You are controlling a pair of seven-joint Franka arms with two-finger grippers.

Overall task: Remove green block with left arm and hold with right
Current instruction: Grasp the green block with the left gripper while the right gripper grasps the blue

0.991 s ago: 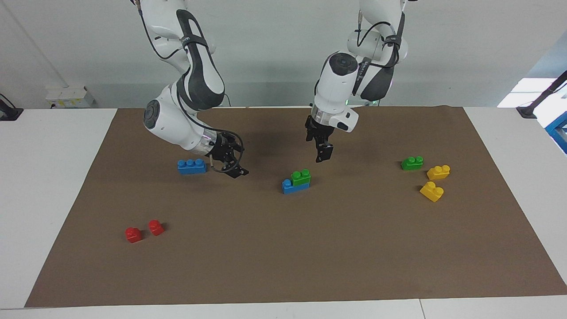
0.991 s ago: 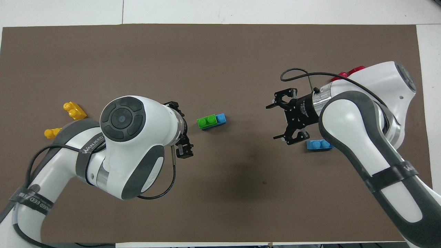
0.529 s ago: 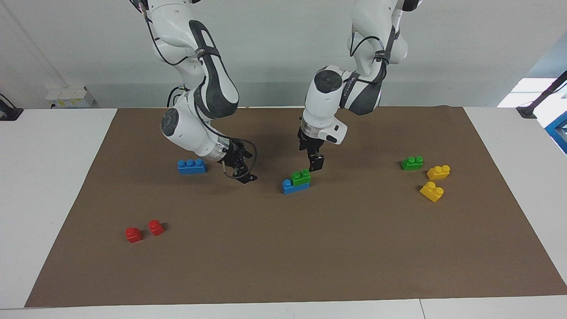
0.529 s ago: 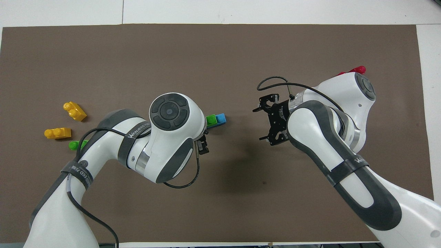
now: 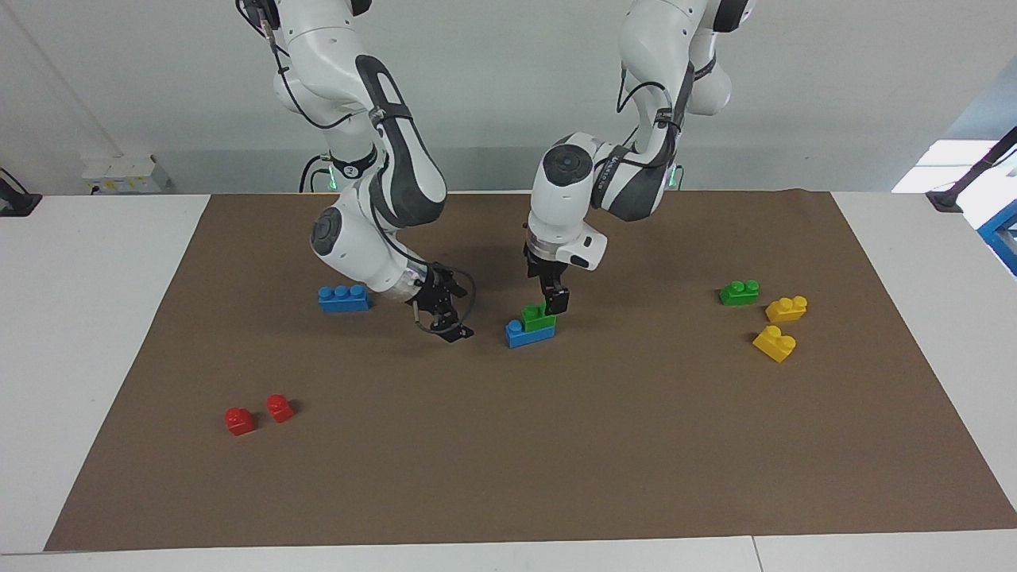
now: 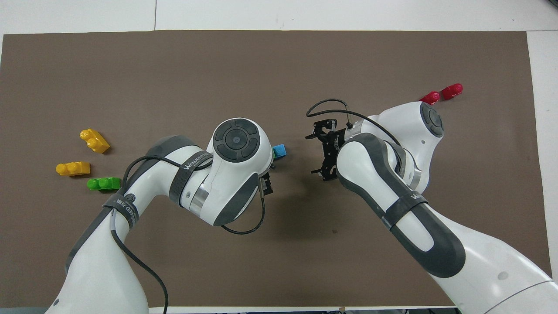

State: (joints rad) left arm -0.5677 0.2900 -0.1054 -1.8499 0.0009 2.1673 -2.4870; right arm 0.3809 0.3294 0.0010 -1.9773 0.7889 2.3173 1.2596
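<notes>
A brown mat [image 5: 508,445] covers the middle of a white counter [image 5: 87,318]. Near the mat's centre, the green block [image 5: 539,318], a two-stud brick, sits pressed onto one end of a blue brick [image 5: 528,334], leaving one blue stud bare at the end toward the right arm.

The left end effector [image 5: 550,300] points straight down and hovers above the green block, at its end toward the left arm. One dark finger hides part of the block's studs. Its fingers are wide apart and do not pinch the block. In the overhead view the left arm's wrist covers the block, and only the blue brick's tip [image 6: 279,151] shows.

The right end effector [image 5: 446,314] hangs low over the mat beside the stacked bricks, toward the right arm's end. Its fingers are spread wide and hold nothing [image 6: 321,151].

A second blue three-stud brick [image 5: 343,298] lies close by the right arm's wrist.
</notes>
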